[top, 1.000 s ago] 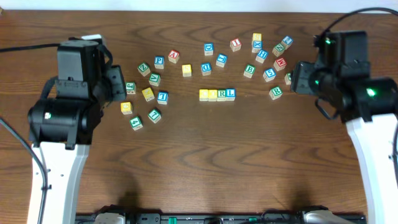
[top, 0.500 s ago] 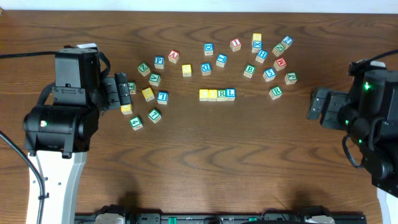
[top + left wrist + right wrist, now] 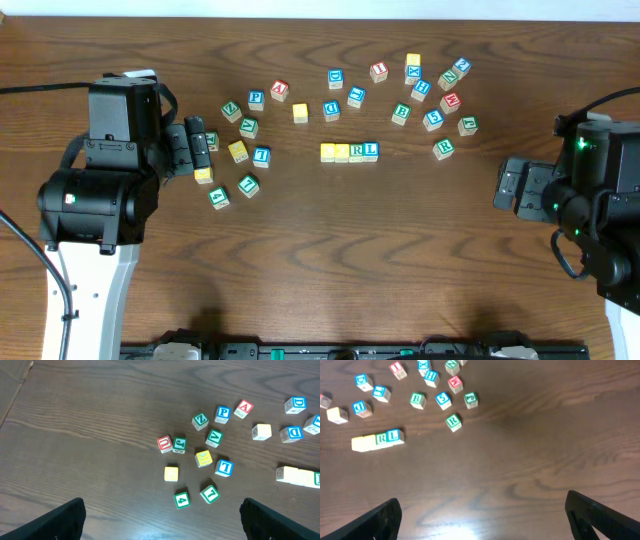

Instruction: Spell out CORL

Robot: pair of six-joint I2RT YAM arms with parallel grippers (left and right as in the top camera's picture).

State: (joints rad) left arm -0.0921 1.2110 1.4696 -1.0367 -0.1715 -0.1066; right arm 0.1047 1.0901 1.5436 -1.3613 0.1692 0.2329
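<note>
A row of four blocks (image 3: 349, 152) lies mid-table: two yellow-faced blocks, then a green R and a blue L. It also shows in the right wrist view (image 3: 377, 439) and at the left wrist view's right edge (image 3: 297, 475). My left gripper (image 3: 197, 148) is open and empty, above the left cluster of letter blocks (image 3: 200, 455). My right gripper (image 3: 515, 187) is open and empty over bare wood at the right, well clear of the blocks.
Loose letter blocks scatter across the back: a left cluster with Z, P, A (image 3: 256, 100), a middle group with two D blocks (image 3: 331, 110), and a right cluster with B, S, R (image 3: 443, 148). The table's far edge runs along the top.
My right arm drew back from the right cluster toward the front right, then shifted slightly. My left arm moved a little forward and has held still since. The blocks stayed put.
</note>
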